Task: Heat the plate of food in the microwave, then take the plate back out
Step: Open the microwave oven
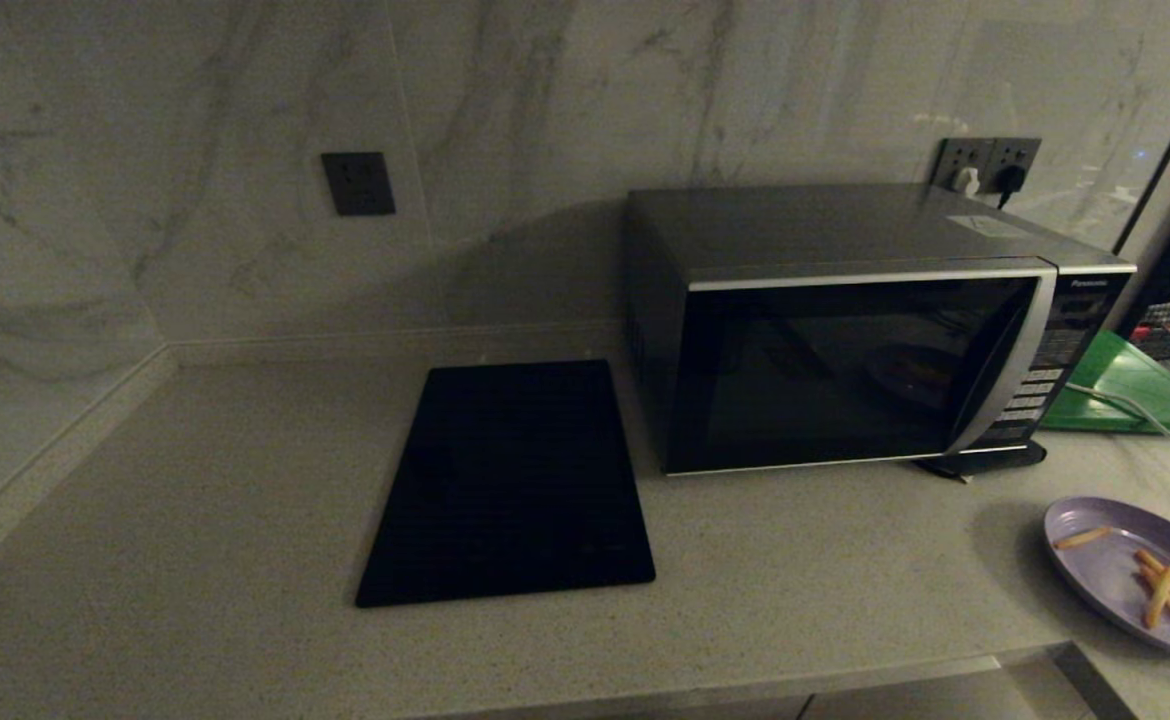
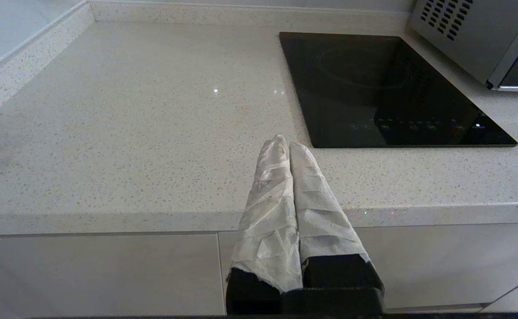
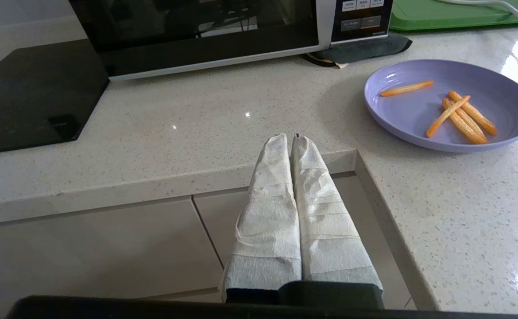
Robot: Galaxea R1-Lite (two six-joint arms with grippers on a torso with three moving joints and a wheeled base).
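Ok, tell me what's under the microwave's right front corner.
A dark flat pad pokes out from beneath the microwave, below its button panel, lying on the countertop. How far it runs underneath is hidden by the microwave body.

"Panasonic" on the microwave (image 1: 850,330) front, top right corner

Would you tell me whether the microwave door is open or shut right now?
Shut: the microwave door sits flush with its front, handle against the button panel.

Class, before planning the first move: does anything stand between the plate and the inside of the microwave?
Yes. The microwave door is shut, so it blocks the way in. The plate sits on the counter to the microwave's right; the bare counter between them holds nothing.
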